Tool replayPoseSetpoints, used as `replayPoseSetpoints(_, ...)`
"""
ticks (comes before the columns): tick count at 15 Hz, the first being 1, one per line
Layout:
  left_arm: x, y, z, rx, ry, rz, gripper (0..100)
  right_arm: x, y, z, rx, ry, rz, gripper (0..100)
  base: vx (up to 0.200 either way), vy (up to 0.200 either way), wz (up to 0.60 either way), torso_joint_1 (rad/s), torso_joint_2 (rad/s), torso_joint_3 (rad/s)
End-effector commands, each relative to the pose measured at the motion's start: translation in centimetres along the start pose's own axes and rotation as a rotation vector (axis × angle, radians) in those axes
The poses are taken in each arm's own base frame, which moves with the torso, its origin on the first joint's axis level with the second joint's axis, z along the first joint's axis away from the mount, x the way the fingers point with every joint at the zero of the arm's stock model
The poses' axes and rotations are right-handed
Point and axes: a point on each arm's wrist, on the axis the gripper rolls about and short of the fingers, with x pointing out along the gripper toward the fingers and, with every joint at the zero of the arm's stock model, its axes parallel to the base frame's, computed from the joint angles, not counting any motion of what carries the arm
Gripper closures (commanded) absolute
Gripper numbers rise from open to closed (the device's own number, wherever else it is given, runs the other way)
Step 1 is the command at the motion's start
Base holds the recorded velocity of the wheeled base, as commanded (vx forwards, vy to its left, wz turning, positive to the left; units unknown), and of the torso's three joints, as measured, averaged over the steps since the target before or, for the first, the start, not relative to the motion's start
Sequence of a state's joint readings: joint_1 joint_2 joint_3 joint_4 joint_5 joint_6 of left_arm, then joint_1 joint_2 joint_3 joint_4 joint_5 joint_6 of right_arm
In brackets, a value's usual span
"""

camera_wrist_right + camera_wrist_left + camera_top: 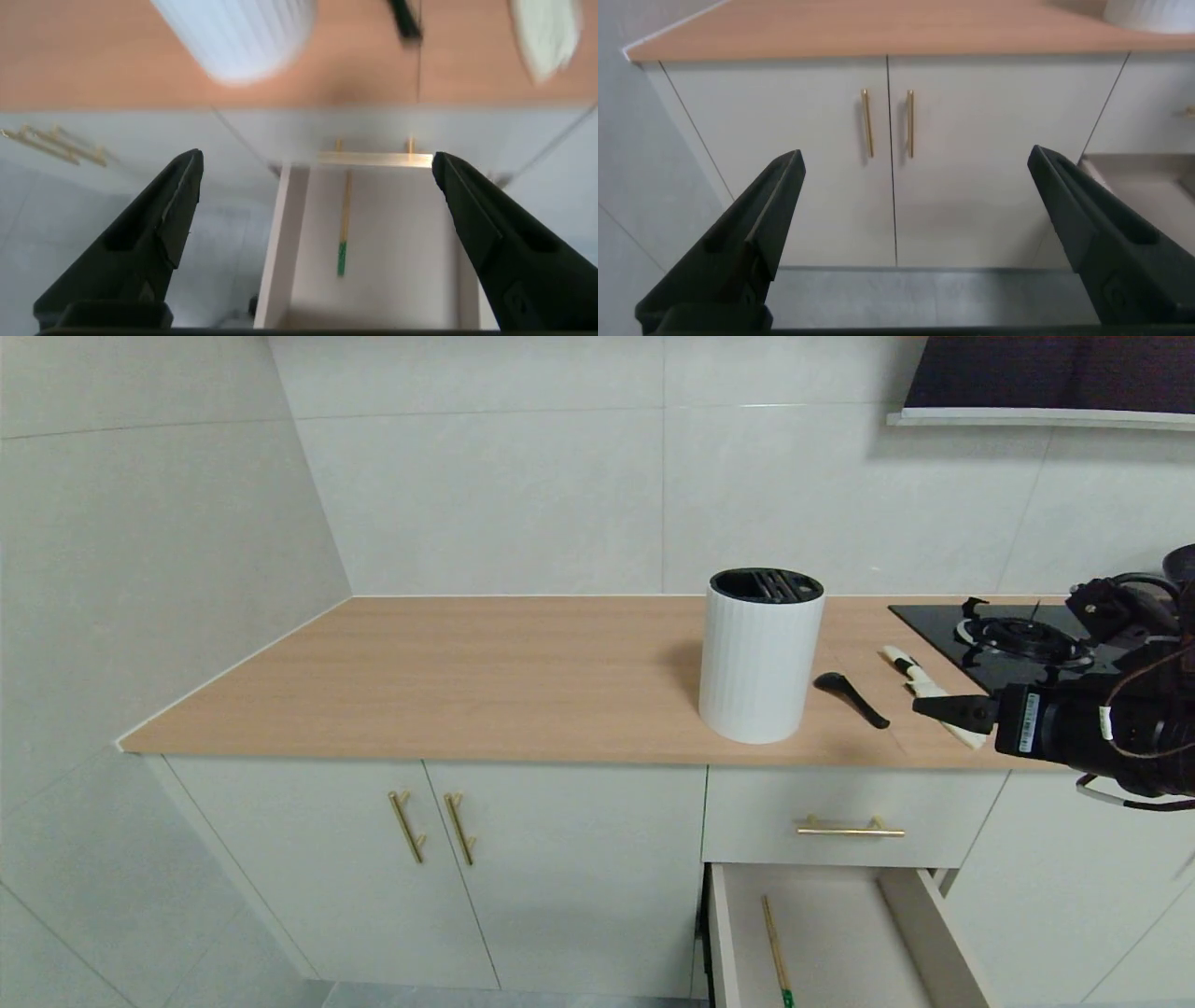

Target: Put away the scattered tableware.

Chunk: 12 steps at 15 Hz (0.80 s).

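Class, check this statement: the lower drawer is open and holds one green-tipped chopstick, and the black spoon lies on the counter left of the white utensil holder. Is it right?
Not quite. The head view shows the black spoon on the counter right of the white utensil holder, not left. The rest stands: the lower drawer is open and holds one green-tipped chopstick.

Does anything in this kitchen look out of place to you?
Yes. A black spoon and a white utensil lie loose on the counter beside the white holder, not in it. Below, a drawer stands open with a single chopstick inside.
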<state>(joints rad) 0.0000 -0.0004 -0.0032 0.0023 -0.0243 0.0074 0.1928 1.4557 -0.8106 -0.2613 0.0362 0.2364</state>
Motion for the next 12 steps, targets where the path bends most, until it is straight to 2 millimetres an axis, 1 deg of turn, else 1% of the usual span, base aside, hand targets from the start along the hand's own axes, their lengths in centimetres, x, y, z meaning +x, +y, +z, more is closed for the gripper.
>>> replayPoseSetpoints(1,0.0,0.0,0.0,0.0,0.001,0.0,0,2.0,-0.4,0.3,-0.03,-0.03,-0.007,0,0.0,0.0,0.0,0.046,-0.12,-0.08)
replayPoseSetpoints(2,0.0,0.0,0.0,0.0,0.001,0.0,0,3.0,-0.8,0.6,-0.043,-0.054,-0.017,0,0.0,0.0,0.0,0.027,-0.07,-0.027)
replayPoseSetpoints(4,0.0,0.0,0.0,0.0,0.001,0.0,0,7.1,-2.3,2.3,-0.078,-0.098,-0.049,0,0.0,0.0,0.0,0.0,0.0,0.0)
replayPoseSetpoints(5,0.0,0.0,0.0,0.0,0.001,0.0,0,9.2,-2.7,2.8,-0.084,-0.093,-0.031,0,0.0,0.0,0.0,0.0,0.0,0.0)
replayPoseSetpoints(7,0.0,0.0,0.0,0.0,0.001,-0.002,0,13.2,-4.3,3.8,-0.106,-0.105,-0.047,0,0.0,0.0,0.0,0.0,0.0,0.0)
replayPoseSetpoints(8,0.0,0.0,0.0,0.0,0.001,-0.002,0,13.2,-4.3,3.8,-0.106,-0.105,-0.047,0,0.0,0.0,0.0,0.0,0.0,0.0)
replayPoseSetpoints(9,0.0,0.0,0.0,0.0,0.001,0.0,0,16.3,-6.2,4.5,-0.143,-0.12,-0.057,0,0.0,0.0,0.0,0.0,0.0,0.0)
replayPoseSetpoints(10,0.0,0.0,0.0,0.0,0.001,0.0,0,16.9,-6.5,4.4,-0.162,-0.112,-0.027,0,0.0,0.0,0.0,0.0,0.0,0.0)
replayPoseSetpoints(11,0.0,0.0,0.0,0.0,0.001,-0.002,0,17.0,-6.6,4.2,-0.169,-0.105,-0.005,0,0.0,0.0,0.0,0.0,0.0,0.0)
replayPoseSetpoints(12,0.0,0.0,0.0,0.0,0.001,0.0,0,17.1,-6.7,3.2,-0.163,-0.065,0.049,0,0.0,0.0,0.0,0.0,0.0,0.0)
